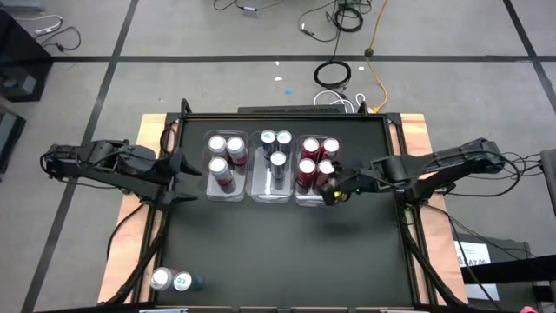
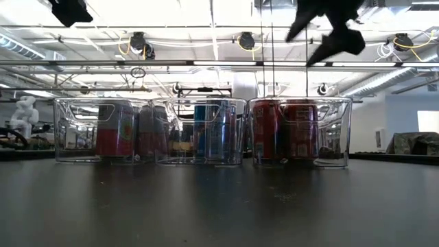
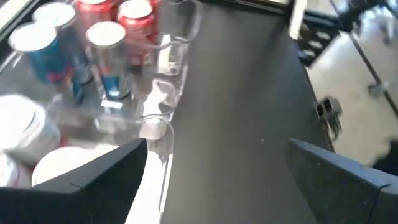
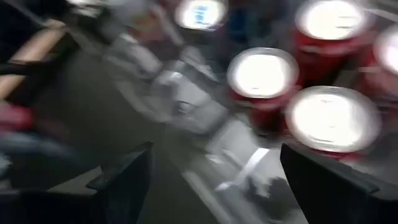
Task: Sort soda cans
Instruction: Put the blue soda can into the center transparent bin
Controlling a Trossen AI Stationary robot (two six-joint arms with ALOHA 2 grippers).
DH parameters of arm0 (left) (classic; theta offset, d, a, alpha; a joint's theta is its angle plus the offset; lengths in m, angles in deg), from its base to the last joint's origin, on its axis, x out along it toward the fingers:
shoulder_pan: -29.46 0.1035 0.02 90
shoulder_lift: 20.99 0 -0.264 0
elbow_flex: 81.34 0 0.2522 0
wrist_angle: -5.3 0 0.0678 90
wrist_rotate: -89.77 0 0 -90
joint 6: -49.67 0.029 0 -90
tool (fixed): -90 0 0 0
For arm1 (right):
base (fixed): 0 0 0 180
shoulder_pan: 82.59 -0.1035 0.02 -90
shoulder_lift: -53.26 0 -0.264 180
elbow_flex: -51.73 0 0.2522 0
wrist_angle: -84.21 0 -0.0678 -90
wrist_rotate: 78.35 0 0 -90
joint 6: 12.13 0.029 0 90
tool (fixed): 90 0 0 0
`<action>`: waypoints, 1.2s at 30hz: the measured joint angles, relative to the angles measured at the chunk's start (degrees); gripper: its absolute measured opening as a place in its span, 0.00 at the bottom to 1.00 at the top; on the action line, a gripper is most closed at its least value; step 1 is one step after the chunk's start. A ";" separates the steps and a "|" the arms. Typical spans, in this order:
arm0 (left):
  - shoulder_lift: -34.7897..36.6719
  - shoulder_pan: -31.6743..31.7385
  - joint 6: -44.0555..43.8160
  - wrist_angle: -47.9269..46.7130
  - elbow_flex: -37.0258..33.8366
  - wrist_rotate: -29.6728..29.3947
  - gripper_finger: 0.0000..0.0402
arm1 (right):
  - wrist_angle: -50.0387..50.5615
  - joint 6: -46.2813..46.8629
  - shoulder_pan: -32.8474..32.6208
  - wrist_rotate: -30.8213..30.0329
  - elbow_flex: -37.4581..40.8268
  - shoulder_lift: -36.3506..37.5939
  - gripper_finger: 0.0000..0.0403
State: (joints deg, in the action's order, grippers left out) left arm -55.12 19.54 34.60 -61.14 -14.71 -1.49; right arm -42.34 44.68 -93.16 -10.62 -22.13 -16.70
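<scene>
Three clear bins stand side by side at the table's far middle. The left bin (image 1: 208,184) holds three pinkish-red soda cans (image 1: 224,163), the middle bin (image 1: 261,187) three silver-blue cans (image 1: 277,159), and the right bin (image 1: 300,198) several red cans (image 1: 307,167). One more pinkish-red can and one more blue can (image 1: 171,280) sit at the near left corner. My left gripper (image 1: 185,177) hangs open just left of the left bin, with nothing between its fingers (image 3: 106,177). My right gripper (image 1: 335,188) is open and empty above the right bin's near right corner, over the red cans (image 4: 264,74).
The near half of the dark table (image 1: 287,252) lies bare between the bins and the two loose cans. Wooden side boards (image 1: 148,130) and a raised black frame run along the table's edges. Cables lie on the floor beyond the far edge.
</scene>
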 joint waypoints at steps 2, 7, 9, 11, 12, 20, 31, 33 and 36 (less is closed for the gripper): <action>-0.51 0.01 -5.42 -0.06 0.00 -1.94 0.97 | -4.50 0.73 -1.83 -0.32 0.00 -0.68 0.84; -2.91 0.02 -11.08 -1.23 0.00 -5.78 0.97 | -19.24 0.45 -5.67 -2.75 0.00 -4.33 0.84; -4.03 0.02 -9.78 -2.26 0.00 -5.75 0.97 | -25.40 -0.78 -6.92 -5.77 0.00 -6.52 0.84; -5.26 0.02 -7.55 -3.43 0.00 -5.73 0.97 | -30.11 -1.65 -7.76 -7.02 0.00 -8.88 0.84; -5.82 0.02 -6.59 -4.00 0.00 -5.73 0.97 | -31.94 -1.78 -8.15 -7.18 0.00 -10.09 0.84; -8.74 -0.73 -6.79 -5.86 0.16 -4.27 0.97 | -34.62 8.14 -11.36 -3.17 0.00 -18.29 0.84; -16.30 -13.99 -23.90 -17.86 9.14 -8.52 0.97 | -33.24 11.03 -18.29 -3.34 0.00 -22.51 0.84; -18.14 -17.06 -27.09 -17.93 10.19 -10.06 0.97 | -30.56 11.30 -18.89 -3.35 0.00 -22.84 0.84; -21.03 -20.28 -32.71 -18.01 10.98 -10.81 0.97 | -27.74 10.91 -19.24 -3.24 0.00 -24.15 0.84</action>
State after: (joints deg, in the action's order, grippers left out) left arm -76.16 -0.74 1.89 -79.15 -3.73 -12.30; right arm -70.08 55.59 -112.40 -13.87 -22.13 -40.85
